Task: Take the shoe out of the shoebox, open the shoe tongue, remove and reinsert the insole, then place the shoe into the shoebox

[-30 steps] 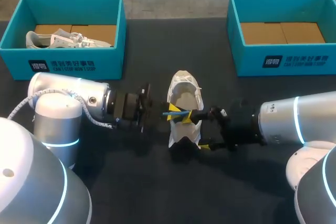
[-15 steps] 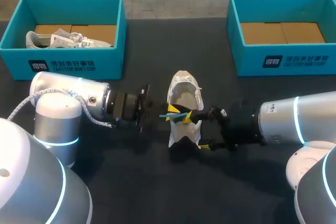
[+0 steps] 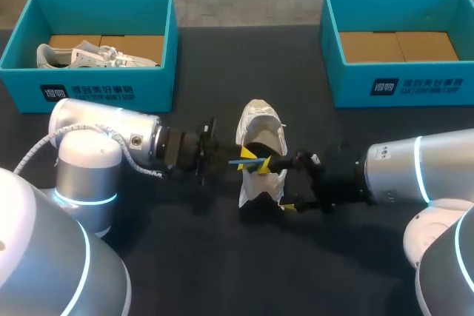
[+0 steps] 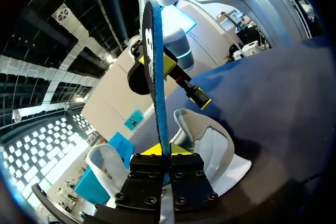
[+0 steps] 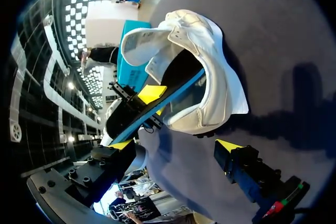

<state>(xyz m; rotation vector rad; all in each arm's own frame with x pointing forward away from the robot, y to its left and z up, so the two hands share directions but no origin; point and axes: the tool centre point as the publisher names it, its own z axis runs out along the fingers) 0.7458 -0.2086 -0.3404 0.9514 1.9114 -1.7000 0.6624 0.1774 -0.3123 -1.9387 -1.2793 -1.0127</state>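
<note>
Dark table (image 3: 222,271), white shoe (image 3: 261,120) at centre. Left gripper (image 4: 164,153) pinches the blue insole (image 4: 156,77); right gripper (image 3: 280,184) stands spread astride the shoe's side.

The shoe (image 3: 261,138) sits on the tabletop (image 3: 222,271), straight before me. At its nine o'clock is my left hand (image 4: 167,153), pinching the insole (image 4: 156,77). At four o'clock is my right hand (image 3: 278,183), astride the heel. The left box (image 3: 96,94), spare shoe (image 3: 96,55) inside, lies at ten o'clock, and the right box (image 3: 415,86) at two.

Robotics lab, silver left arm (image 3: 111,135) and right arm (image 3: 415,166) at a dark table (image 3: 222,275), teal left shoebox (image 3: 100,95), teal right shoebox (image 3: 404,88)
</note>
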